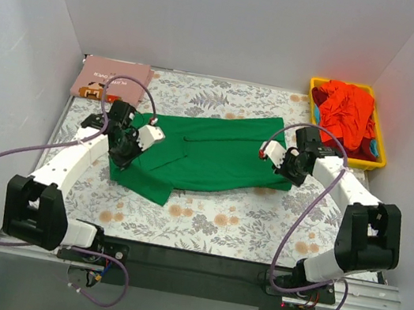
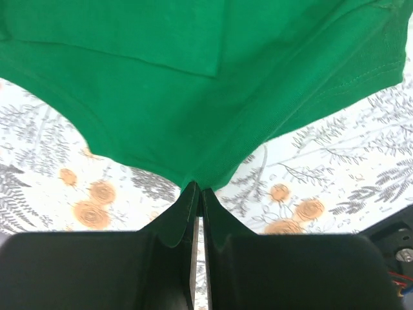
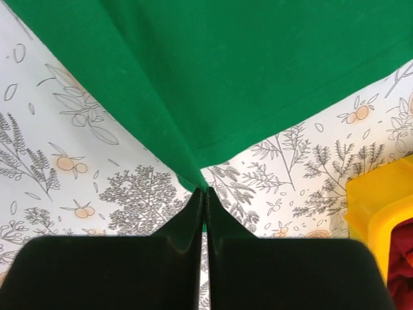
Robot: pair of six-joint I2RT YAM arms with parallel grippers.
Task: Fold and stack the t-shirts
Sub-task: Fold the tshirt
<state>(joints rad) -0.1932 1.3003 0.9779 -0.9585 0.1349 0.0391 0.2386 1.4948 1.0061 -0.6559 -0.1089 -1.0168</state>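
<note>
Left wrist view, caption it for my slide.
Left gripper pinching an edge of the green t-shirt over the floral table covering.

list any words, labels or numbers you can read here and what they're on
Pink t-shirt: a line of white print beside a small cartoon graphic, too small and blurred to read.
Green t-shirt, yellow bin, floral table covering: no text visible in any view.
</note>
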